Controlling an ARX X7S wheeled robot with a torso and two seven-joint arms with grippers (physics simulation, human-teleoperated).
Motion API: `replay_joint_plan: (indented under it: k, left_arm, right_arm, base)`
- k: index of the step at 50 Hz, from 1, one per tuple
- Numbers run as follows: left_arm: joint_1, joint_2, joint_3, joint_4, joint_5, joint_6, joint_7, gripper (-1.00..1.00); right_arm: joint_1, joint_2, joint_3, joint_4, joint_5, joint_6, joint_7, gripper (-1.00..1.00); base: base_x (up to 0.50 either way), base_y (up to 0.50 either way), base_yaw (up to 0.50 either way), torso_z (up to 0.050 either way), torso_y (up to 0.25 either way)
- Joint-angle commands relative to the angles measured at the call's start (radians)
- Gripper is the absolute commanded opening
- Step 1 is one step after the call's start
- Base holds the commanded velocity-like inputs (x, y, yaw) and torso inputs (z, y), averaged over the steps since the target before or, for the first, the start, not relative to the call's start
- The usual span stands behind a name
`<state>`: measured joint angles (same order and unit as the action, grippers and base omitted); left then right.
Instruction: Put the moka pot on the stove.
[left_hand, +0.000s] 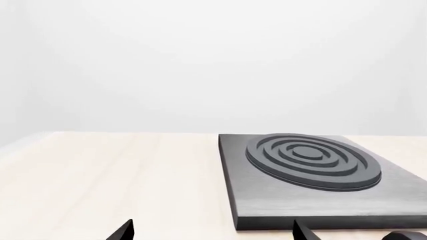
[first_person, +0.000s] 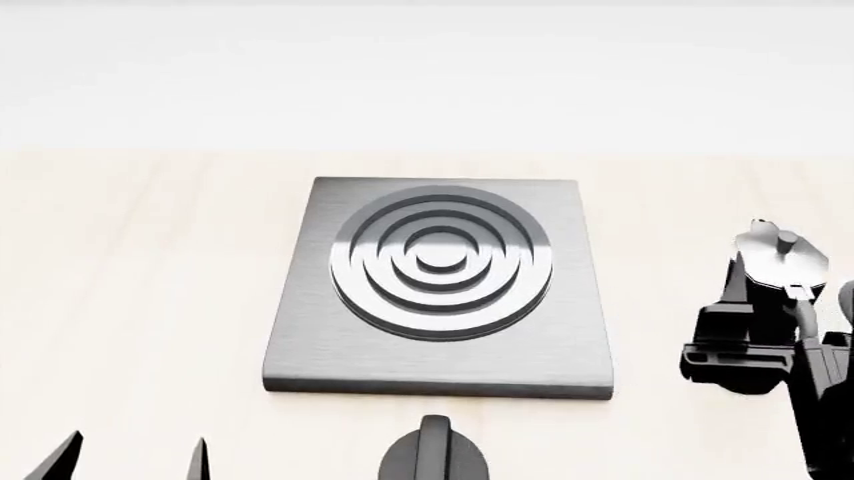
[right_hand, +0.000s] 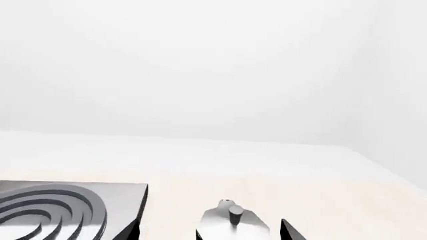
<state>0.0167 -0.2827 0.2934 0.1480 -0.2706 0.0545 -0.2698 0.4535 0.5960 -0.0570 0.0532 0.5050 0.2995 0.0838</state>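
Observation:
The stove (first_person: 441, 280) is a flat square grey plate with raised rings, lying mid-table; it also shows in the left wrist view (left_hand: 307, 170) and at the edge of the right wrist view (right_hand: 60, 210). The moka pot (first_person: 777, 258) stands upright on the table to the right of the stove, apart from it, silver lid and knob up. My right gripper (first_person: 754, 315) is open, and the pot's lid (right_hand: 233, 222) sits between its fingers in the right wrist view, nearer one finger. My left gripper (left_hand: 213, 232) is open and empty, low over the table by the stove's front left corner.
A short black round knob (first_person: 434, 455) sits on the light wooden table (first_person: 134, 280) just in front of the stove; it also shows in the left wrist view (left_hand: 403, 235). A plain white wall stands behind the table.

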Motion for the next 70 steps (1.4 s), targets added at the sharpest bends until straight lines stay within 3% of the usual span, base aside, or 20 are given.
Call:
replay_joint_plan:
  k: [1, 70]
  left_arm:
    - [-0.002, -0.002, 0.001, -0.001, -0.003, 0.002, -0.005, 1.00]
    - [-0.008, -0.017, 0.023, -0.007, -0.005, 0.013, -0.029, 1.00]
  right_arm:
    - [0.013, -0.003, 0.034, 0.117, 0.060, -0.026, -0.081, 1.00]
    - [0.300, -0.098, -0.014, 0.876, -0.007, -0.249, -0.347, 1.00]
  base:
    - [0.00, 0.00, 0.00, 0.000, 0.000]
    - [0.00, 0.00, 0.00, 0.000, 0.000]
